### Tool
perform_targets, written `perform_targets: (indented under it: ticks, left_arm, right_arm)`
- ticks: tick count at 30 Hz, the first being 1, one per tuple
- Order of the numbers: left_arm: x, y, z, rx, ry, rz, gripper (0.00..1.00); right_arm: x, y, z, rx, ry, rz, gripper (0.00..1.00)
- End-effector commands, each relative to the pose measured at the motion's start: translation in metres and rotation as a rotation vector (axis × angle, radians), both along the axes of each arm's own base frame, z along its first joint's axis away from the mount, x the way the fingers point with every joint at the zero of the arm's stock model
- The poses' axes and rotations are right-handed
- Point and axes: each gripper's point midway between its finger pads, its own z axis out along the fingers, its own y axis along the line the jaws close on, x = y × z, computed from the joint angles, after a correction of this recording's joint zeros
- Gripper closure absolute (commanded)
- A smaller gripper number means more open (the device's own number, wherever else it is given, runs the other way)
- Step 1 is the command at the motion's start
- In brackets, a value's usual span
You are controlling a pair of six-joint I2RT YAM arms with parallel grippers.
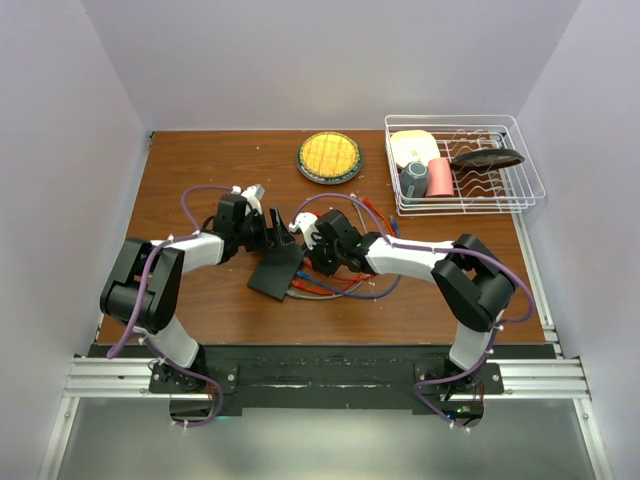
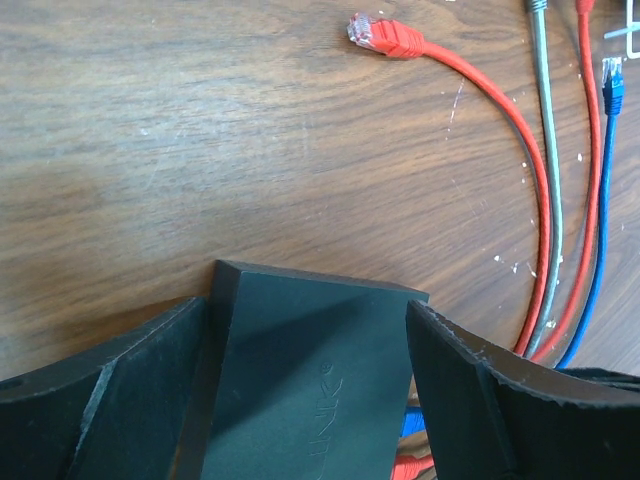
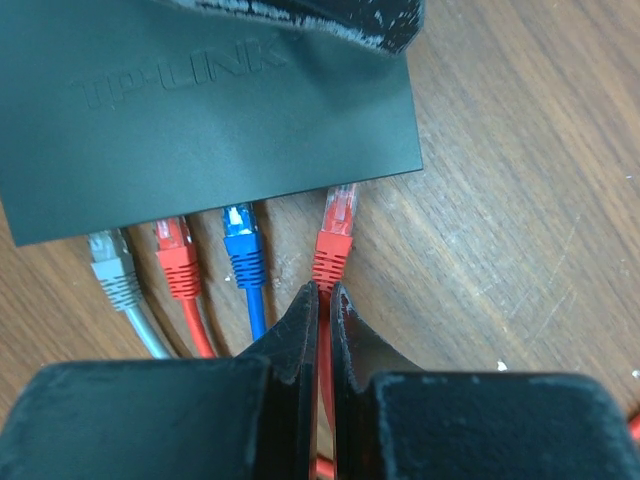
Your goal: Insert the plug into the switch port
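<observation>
The switch [image 3: 220,110], a flat dark box, lies on the wooden table [image 1: 200,170] between the two arms. My left gripper [image 2: 310,310] straddles the switch [image 2: 300,380] with a finger against each side, shut on it. My right gripper [image 3: 324,290] is shut on a red cable just behind its plug [image 3: 336,235]. The plug's clear tip meets the port edge near the switch's right corner. Grey [image 3: 112,265], red [image 3: 176,255] and blue [image 3: 243,245] plugs sit in ports to its left. From above, the switch [image 1: 275,270] lies below the left gripper [image 1: 272,238] and beside the right gripper [image 1: 312,258].
Loose red, grey and blue cables [image 2: 560,220] curve over the table to the switch's right, with a free red plug [image 2: 385,35] at the far end. A round yellow dish [image 1: 329,157] sits at the back. A white wire rack [image 1: 530,180] with dishes stands back right.
</observation>
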Motion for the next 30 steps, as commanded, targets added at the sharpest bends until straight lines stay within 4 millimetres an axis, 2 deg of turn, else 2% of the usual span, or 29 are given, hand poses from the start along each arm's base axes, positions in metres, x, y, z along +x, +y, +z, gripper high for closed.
perform_targets:
  ticks: [1, 5, 13, 23, 30]
  left_arm:
    - [-0.011, -0.011, -0.01, -0.015, 0.027, -0.085, 0.16]
    - [-0.012, -0.016, -0.01, -0.033, 0.012, -0.125, 0.21]
    - [-0.017, -0.025, -0.017, -0.059, 0.02, -0.203, 0.34]
    - [-0.015, -0.026, -0.017, -0.045, 0.004, -0.225, 0.34]
    - [-0.007, -0.023, -0.014, -0.011, -0.036, -0.224, 0.38]
  right_arm:
    - [0.01, 0.022, 0.007, 0.084, -0.074, 0.033, 1.0]
    - [0.014, 0.022, 0.004, 0.08, -0.088, 0.022, 1.0]
    - [0.027, 0.025, 0.019, 0.095, -0.15, 0.003, 1.0]
    - [0.023, 0.028, 0.029, 0.107, -0.166, 0.045, 1.0]
    - [0.026, 0.017, 0.031, 0.043, -0.207, 0.063, 1.0]
